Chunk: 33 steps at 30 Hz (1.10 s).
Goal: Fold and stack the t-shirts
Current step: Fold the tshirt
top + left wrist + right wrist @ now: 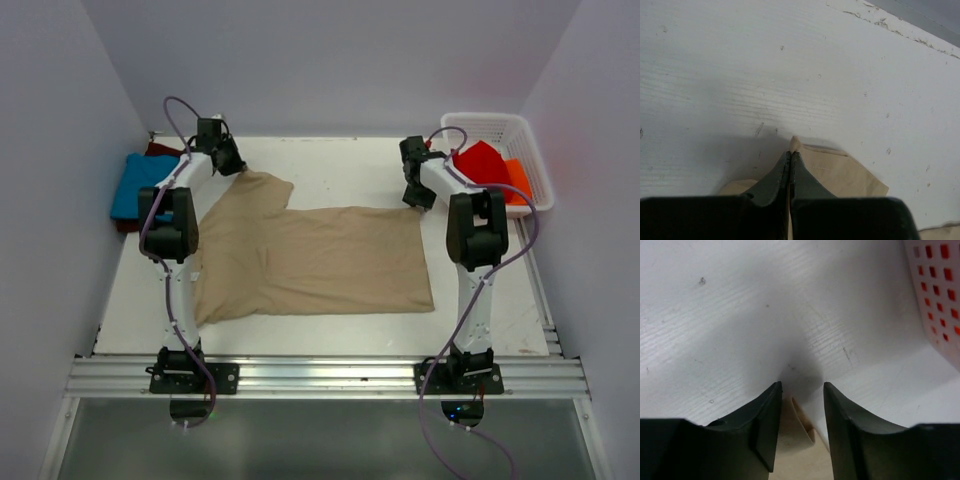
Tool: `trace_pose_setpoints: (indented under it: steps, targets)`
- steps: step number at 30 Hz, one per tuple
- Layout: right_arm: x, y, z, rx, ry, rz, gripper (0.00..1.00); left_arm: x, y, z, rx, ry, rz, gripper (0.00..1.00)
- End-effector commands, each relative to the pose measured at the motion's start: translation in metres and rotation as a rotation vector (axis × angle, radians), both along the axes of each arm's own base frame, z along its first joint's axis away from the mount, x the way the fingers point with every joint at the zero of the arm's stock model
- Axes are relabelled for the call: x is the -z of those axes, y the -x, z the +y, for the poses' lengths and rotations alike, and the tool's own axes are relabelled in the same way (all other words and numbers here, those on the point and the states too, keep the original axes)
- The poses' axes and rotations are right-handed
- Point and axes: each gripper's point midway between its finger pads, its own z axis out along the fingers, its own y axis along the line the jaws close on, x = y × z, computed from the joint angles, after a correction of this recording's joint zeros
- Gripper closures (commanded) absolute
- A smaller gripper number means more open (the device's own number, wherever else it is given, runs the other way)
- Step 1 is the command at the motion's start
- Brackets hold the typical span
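Observation:
The tan t-shirt (320,260) lies spread flat across the middle of the table. Its far left part reaches up to my left gripper (232,165). In the left wrist view that gripper (790,154) is shut on a corner of the tan cloth (840,172), which pokes out just past the tips. My right gripper (417,198) hangs over the shirt's far right corner. There the gripper (802,390) is open, and a folded tan corner (795,440) lies between the jaws without being pinched. A folded blue t-shirt (140,185) rests on a maroon one (160,150) at the far left.
A white perforated basket (532,150) holding red and orange cloth (482,162) stands at the far right, close to my right arm; its wall (940,295) shows in the right wrist view. Grey walls close in the table on the left, back and right.

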Motion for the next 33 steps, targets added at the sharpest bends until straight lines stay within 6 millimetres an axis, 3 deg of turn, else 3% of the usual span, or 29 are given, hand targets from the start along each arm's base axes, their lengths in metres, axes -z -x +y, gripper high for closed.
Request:
trace_pose_setpoints:
  steps: [1,5,15,22,27,33]
  targets:
    - [0.002,0.018,0.006,0.002,-0.045,0.017,0.60,-0.034,-0.001,0.005,0.002,0.007,-0.059,1.00]
    - [0.001,0.025,0.014,-0.006,-0.108,0.001,0.69,-0.030,0.002,0.006,0.001,0.002,-0.047,1.00]
    - [-0.023,0.036,0.023,-0.038,-0.169,-0.046,0.63,-0.033,0.006,0.006,0.000,0.003,-0.044,1.00]
    - [-0.039,0.037,0.037,-0.093,-0.244,-0.089,0.75,-0.032,0.011,0.006,0.001,-0.003,-0.037,1.00]
    - [-0.058,0.054,0.045,-0.134,-0.282,-0.119,0.76,-0.032,0.012,0.006,0.003,0.000,-0.035,1.00]
    - [-0.060,0.059,0.047,-0.150,-0.283,-0.110,0.75,-0.025,0.016,0.005,0.002,0.005,-0.016,1.00]
